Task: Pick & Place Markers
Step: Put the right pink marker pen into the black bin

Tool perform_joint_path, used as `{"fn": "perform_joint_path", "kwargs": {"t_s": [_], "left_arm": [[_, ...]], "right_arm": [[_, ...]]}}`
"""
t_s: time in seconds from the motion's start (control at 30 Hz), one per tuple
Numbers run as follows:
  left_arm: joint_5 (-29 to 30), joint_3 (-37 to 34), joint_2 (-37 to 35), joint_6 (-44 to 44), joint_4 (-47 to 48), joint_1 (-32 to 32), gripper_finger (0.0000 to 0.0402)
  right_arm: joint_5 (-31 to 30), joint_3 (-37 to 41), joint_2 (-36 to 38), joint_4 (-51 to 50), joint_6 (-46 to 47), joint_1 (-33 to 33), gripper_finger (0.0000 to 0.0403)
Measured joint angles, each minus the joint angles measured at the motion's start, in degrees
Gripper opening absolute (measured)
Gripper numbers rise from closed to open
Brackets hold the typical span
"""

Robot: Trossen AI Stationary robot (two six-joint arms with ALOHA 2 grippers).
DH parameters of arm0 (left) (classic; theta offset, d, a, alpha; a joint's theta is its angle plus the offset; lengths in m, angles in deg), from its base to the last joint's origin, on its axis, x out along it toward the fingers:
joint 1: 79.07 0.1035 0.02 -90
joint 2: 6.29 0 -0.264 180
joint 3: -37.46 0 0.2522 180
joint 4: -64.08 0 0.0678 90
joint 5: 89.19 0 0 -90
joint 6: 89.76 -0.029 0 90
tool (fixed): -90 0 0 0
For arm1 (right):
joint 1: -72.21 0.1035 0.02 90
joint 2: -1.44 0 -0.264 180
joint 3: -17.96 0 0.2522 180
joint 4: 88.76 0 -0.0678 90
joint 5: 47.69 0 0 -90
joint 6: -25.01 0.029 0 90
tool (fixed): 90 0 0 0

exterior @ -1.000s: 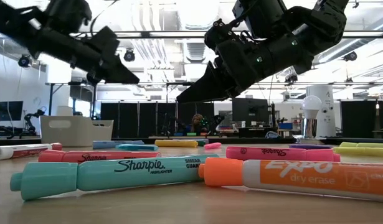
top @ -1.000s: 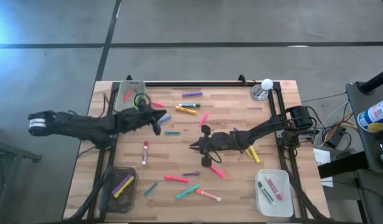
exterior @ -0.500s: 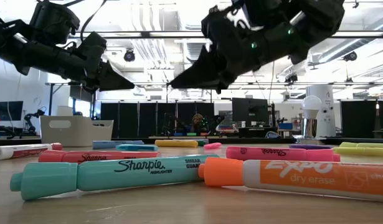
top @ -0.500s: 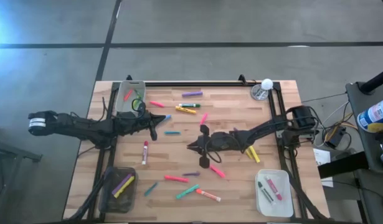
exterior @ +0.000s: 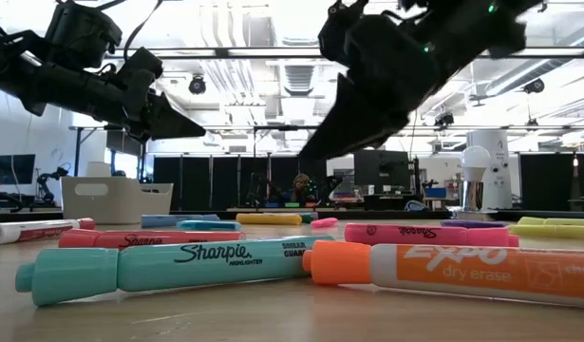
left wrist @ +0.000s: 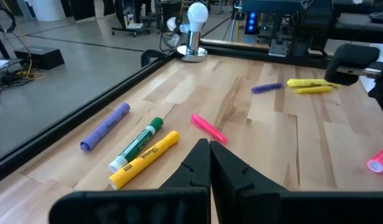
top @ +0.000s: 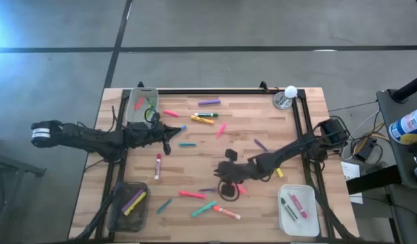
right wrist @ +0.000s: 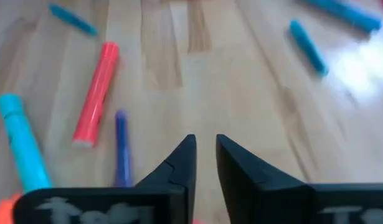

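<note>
Many markers lie flat and scattered on the wooden table (top: 289, 135), among them a pink one (top: 191, 195), a thin purple one (top: 207, 190) and a green one (top: 205, 208) near the front. My right gripper (top: 222, 181) hovers above the table just right of these, narrowly open and empty; its wrist view (right wrist: 205, 144) shows the pink marker (right wrist: 94, 93) ahead. My left gripper (top: 169, 137) is shut and empty (left wrist: 210, 152), held above the table's left middle, with a yellow marker (left wrist: 144, 160) and a pink marker (left wrist: 208, 129) ahead of it.
A bin (top: 142, 105) with markers stands at the far left, a bin (top: 130, 200) with purple and yellow markers at the near left, a white bin (top: 296, 207) at the near right. A lamp bulb on a round base (top: 286, 97) stands at the far right corner.
My right gripper has gone toward the table's near edge and a little to the right, ending over the markers near the front. My left gripper has shifted slightly toward the left and near edges, then held still. No marker has moved.
</note>
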State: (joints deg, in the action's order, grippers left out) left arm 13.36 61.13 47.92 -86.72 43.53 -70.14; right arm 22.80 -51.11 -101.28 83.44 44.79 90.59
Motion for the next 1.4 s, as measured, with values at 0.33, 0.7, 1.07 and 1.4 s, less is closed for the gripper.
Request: {"fn": "perform_joint_path", "kwargs": {"t_s": [0.33,0.7,1.07,1.4], "left_arm": [[0.02,-0.42,0.02,-0.91,0.03,0.00,0.0000],[0.11,-0.87,0.09,-1.63,0.00,0.00,0.0000],[-1.77,-1.01,0.09,-0.12,0.29,-0.02,0.0000],[-2.45,-1.01,0.09,1.11,0.46,-0.02,0.0000]], "right_arm": [[1.97,-7.38,0.00,-12.77,10.60,7.43,0.0141],[-1.96,-13.03,-0.04,-25.61,19.43,14.68,0.0199],[0.36,-6.96,-0.17,-33.14,35.37,12.56,0.0210],[2.32,-1.22,-0.22,-32.11,41.19,12.56,0.0174]]}}
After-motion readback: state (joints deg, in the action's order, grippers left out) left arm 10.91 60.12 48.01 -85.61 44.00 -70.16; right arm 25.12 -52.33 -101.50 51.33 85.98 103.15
